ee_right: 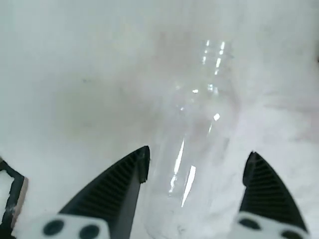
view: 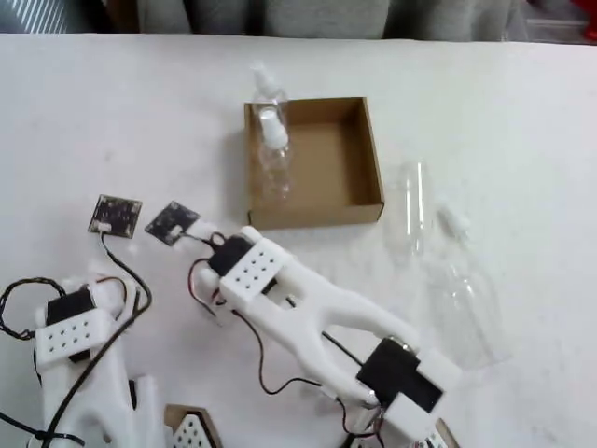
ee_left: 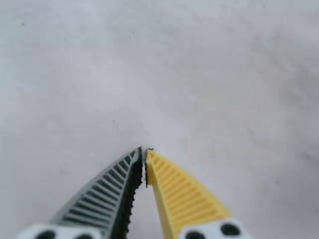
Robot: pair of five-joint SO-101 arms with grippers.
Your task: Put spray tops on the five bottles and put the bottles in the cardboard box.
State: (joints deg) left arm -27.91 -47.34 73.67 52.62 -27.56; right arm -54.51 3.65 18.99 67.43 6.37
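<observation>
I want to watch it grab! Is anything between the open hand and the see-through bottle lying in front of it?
Nothing visible is in the way. The right hand is open, and the clear bottle lies on the white table with its bottom end between the fingers.

White table (view: 504,103) (matte, faintly speckled)

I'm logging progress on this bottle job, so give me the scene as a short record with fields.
box: cardboard box, open, on the table
in box: two capped bottles along a side wall
beside box: clear bottles lying on the table
left gripper: fingers shut, empty, over bare table
right gripper: fingers open, either side of an uncapped bottle
</observation>
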